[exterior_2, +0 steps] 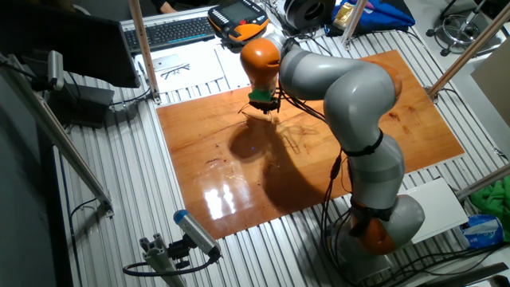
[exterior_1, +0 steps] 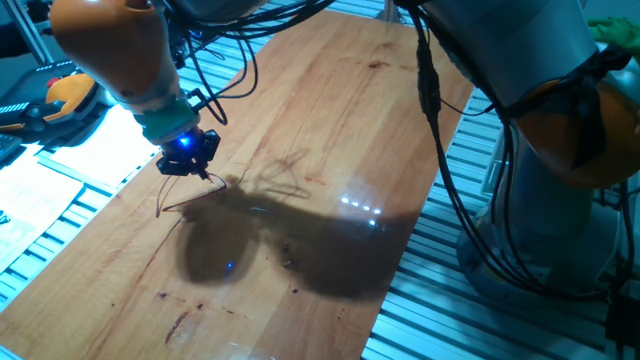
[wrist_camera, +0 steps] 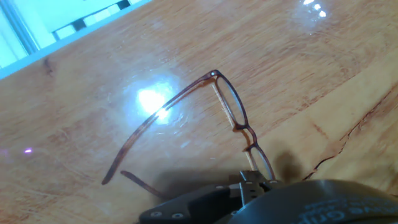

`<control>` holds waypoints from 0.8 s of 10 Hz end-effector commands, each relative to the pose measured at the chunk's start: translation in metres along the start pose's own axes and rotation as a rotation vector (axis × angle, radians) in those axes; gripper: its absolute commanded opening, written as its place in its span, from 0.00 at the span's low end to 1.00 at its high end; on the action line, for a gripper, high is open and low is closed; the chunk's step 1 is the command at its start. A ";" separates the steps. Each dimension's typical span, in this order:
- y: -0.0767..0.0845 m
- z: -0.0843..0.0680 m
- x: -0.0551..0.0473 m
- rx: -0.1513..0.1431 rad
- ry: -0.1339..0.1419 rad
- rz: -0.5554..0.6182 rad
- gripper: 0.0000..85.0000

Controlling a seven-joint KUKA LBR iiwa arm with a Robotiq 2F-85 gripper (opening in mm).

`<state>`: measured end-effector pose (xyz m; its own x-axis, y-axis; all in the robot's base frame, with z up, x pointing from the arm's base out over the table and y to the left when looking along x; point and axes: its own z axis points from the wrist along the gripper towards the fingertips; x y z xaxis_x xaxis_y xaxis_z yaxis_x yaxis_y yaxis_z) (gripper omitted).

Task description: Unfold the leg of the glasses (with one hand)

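Your thin reddish-brown wire-frame glasses (wrist_camera: 236, 121) hang from the black claw just over the wooden bench (exterior_1: 330, 120); one leg looks swung out already. Claw spread: shut.

arm (exterior_2: 351, 104): grey rounded links, orange joints
wrist: teal ring (exterior_1: 168, 124)
gripper (exterior_1: 187, 160): small, black, glowing blue light
cables (exterior_1: 440, 130): black, looped along the arm
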<state>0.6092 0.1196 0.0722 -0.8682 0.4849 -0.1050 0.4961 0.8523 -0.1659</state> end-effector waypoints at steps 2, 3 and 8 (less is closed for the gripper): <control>0.000 0.001 -0.001 0.010 0.011 0.005 0.00; 0.000 0.001 0.000 0.024 0.020 0.007 0.00; 0.000 0.000 0.000 0.011 0.042 0.008 0.00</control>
<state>0.6097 0.1196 0.0720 -0.8622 0.5024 -0.0643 0.5054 0.8450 -0.1749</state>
